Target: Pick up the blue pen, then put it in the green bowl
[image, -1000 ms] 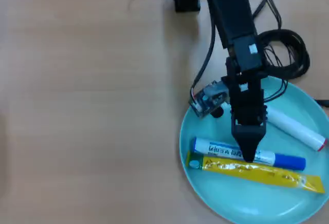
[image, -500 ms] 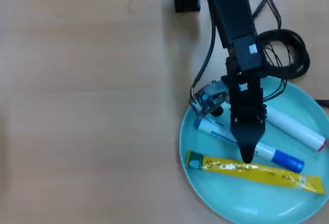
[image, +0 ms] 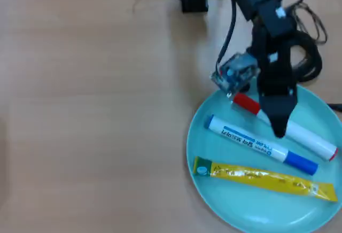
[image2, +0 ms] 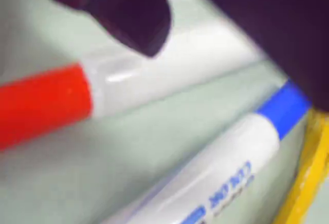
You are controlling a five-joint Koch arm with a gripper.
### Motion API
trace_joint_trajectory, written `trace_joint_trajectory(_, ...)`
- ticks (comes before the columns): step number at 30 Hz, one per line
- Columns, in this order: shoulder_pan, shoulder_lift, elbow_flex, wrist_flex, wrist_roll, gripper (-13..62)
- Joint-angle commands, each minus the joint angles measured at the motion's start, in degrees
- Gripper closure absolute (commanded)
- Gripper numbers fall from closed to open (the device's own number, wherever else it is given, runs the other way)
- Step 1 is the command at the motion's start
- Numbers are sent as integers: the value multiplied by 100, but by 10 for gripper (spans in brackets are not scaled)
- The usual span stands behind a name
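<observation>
Jaws (image: 280,132) shifted above red marker (image: 288,126), open; blue pen (image: 260,148) released.

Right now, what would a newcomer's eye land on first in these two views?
The green bowl at lower right of the overhead view, holding three things side by side: a red pen, the blue pen and a yellow tube. Above the red pen hangs the black gripper.
</observation>
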Motion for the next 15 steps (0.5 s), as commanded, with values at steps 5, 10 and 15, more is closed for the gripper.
trace_joint_trajectory(5, -255, 1485, -44, 510, -729, -5)
trace_joint_trajectory(10, -211, 2320, 554, 694, -1371, -5)
trace_joint_trajectory(15, 105, 3208, 1143, 905, -2725, -4)
